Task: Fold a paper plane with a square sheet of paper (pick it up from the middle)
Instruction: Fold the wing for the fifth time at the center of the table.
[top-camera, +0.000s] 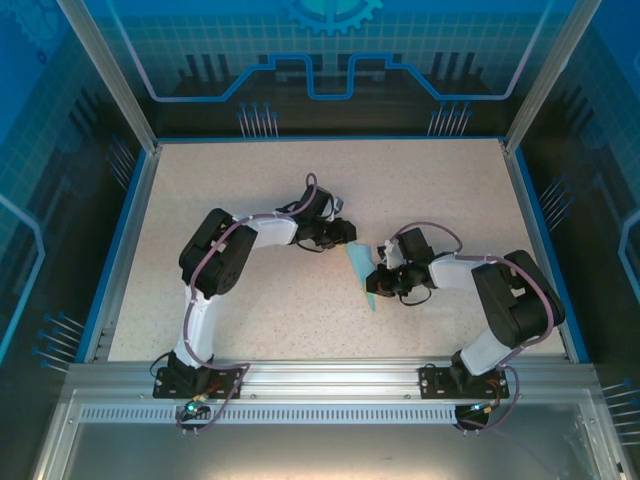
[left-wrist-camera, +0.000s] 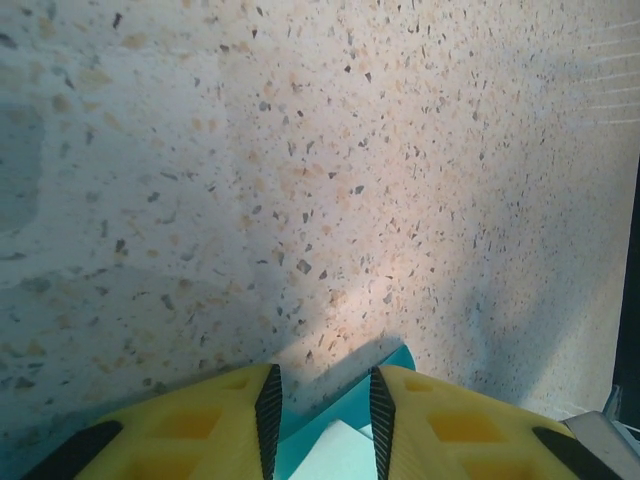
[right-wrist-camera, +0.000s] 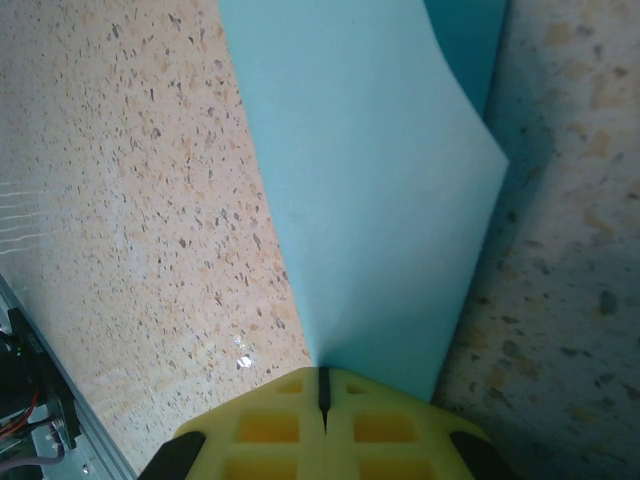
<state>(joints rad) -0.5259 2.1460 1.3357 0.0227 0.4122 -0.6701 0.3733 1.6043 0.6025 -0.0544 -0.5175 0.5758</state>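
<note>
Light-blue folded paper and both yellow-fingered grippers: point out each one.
light-blue folded paper (right-wrist-camera: 370, 180): right wrist view, middle of its upper face.
left gripper (left-wrist-camera: 323, 380): left wrist view, midway between its parted yellow fingertips.
right gripper (right-wrist-camera: 322, 378): right wrist view, seam of its closed yellow fingertips.

Looks like a robotics lab cell: speckled tabletop (top-camera: 250, 180) boxed in by aluminium frame rails (top-camera: 330, 375) and blue circuit-patterned panels (top-camera: 330, 50).

Mid table (top-camera: 250, 180), paper plane (top-camera: 358, 272) lies between the grippers: left gripper (top-camera: 347, 236) at its far end, fingers either side of the tip; right gripper (top-camera: 378, 283) on its right edge, nearer the front.
</note>
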